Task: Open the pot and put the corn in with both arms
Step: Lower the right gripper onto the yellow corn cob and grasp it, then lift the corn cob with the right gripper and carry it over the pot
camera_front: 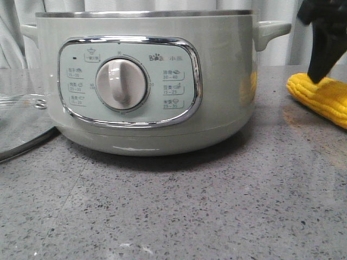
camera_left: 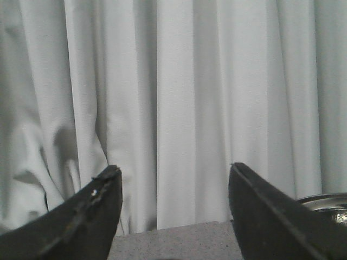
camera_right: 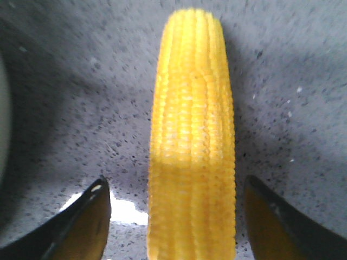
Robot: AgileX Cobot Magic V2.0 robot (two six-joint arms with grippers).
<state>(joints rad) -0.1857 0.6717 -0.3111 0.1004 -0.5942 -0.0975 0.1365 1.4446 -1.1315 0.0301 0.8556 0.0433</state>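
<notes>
Right claw (camera_right: 173, 216) hangs open astride the corn (camera_right: 192, 135) lying near the table's right edge beside the pot (camera_front: 146, 81); it should drop squarely and close mid-cob.

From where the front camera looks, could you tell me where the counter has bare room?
Bare counter stretches in front of the pot. Left is crowded by the glass lid; right holds the corn with the right gripper over it.
</notes>
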